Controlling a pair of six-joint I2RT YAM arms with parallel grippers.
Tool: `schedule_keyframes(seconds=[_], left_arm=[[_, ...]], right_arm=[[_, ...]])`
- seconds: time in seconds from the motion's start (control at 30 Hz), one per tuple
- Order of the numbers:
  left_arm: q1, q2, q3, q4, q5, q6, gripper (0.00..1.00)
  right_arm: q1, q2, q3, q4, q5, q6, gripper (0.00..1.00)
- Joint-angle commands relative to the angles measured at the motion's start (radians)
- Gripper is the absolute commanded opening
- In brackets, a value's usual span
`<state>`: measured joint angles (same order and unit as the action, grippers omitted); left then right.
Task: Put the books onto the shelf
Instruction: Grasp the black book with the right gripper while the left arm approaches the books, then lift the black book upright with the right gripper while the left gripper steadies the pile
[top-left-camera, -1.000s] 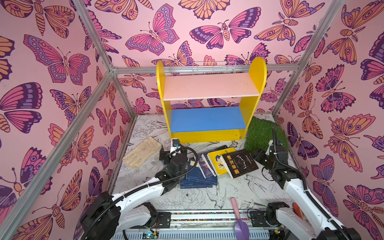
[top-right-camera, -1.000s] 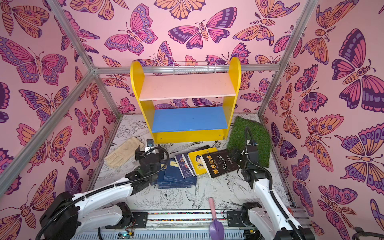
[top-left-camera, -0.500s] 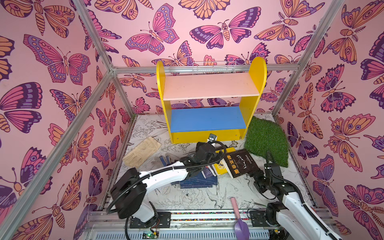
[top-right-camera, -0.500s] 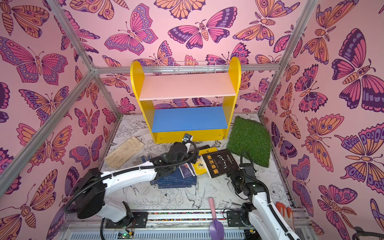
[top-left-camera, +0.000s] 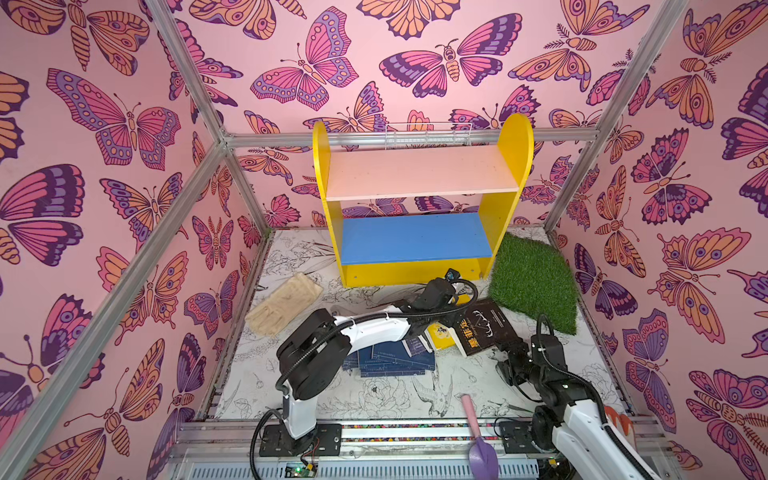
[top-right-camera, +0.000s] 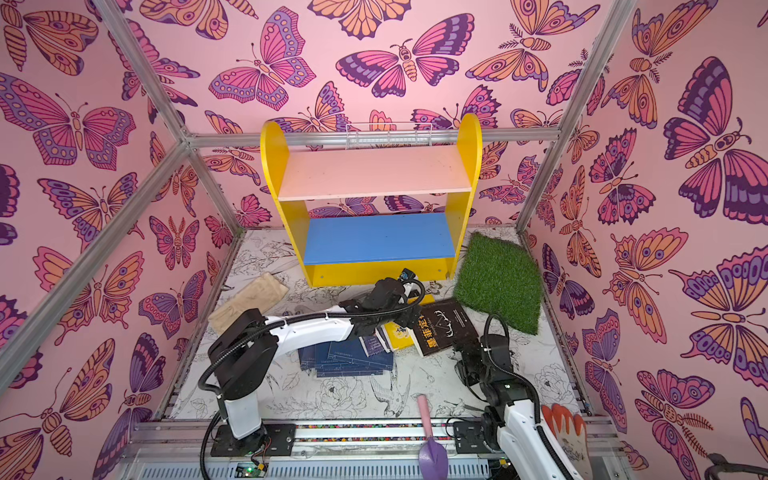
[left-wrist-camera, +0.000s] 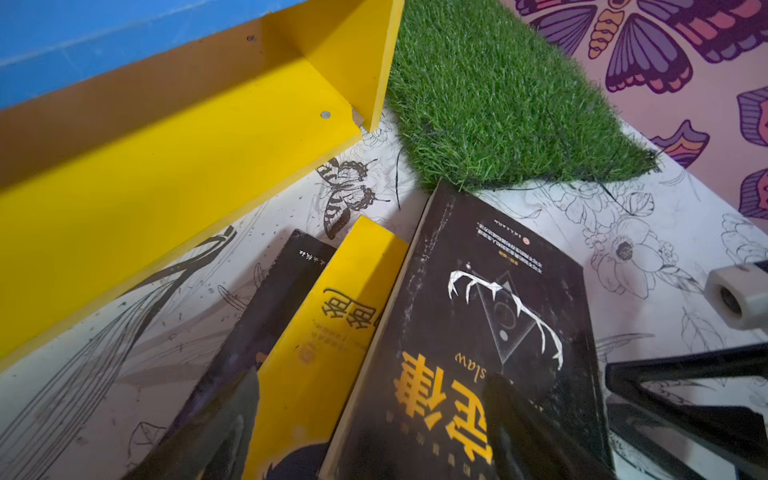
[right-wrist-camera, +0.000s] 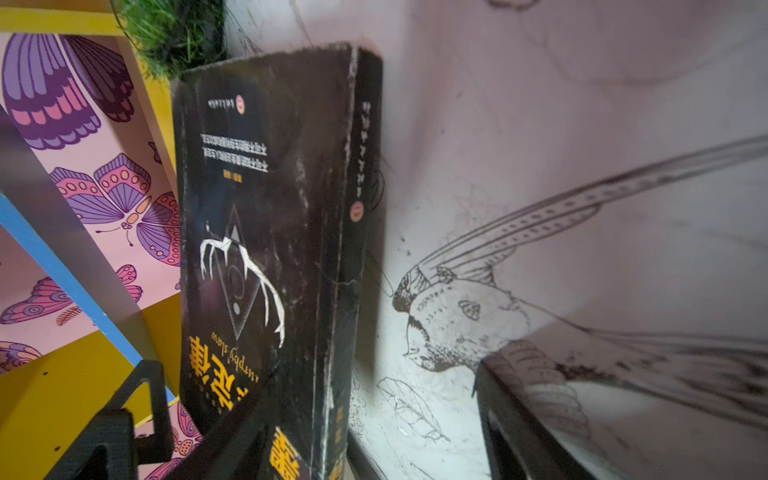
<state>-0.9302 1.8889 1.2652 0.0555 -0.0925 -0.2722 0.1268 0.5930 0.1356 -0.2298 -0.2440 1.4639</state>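
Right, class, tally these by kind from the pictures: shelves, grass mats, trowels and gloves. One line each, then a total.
shelf: 1
grass mat: 1
trowel: 1
gloves: 2, the beige glove and the orange glove
Total: 5

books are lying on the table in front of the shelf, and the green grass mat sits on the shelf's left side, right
Not quite. The grass mat sits on the right side of the shelf, not the left, as both top views show. The rest holds: the books lie on the table in front of the shelf.
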Motion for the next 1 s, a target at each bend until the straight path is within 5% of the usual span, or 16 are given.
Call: schedule_keyframes(seconds=[0.0,0.2,0.63,0.83,0.97], left_arm=[[0.008,0.043,0.027,-0.027,0.026,-0.037,0.8],[0.008,0.058,-0.009,-0.034,0.033,-0.089,0.7],[0.009,0.054,-0.079,-0.036,0.052,-0.144,0.71],[0.012,0.063,-0.079,-0.036,0.078,-0.158,0.71],[0.064,0.043,-0.109,0.0,0.166,-0.289,0.72]], right_arm=[[0.005,0.025,-0.044,-0.005,0.011,0.057,0.74],[0.005,0.101,-0.076,0.161,0.02,0.026,0.71],[0.01,0.307,-0.062,0.613,-0.06,-0.055,0.51],[0.031,0.273,-0.02,0.658,-0.042,-0.066,0.27],[0.034,0.199,-0.019,0.593,-0.03,-0.077,0.09]])
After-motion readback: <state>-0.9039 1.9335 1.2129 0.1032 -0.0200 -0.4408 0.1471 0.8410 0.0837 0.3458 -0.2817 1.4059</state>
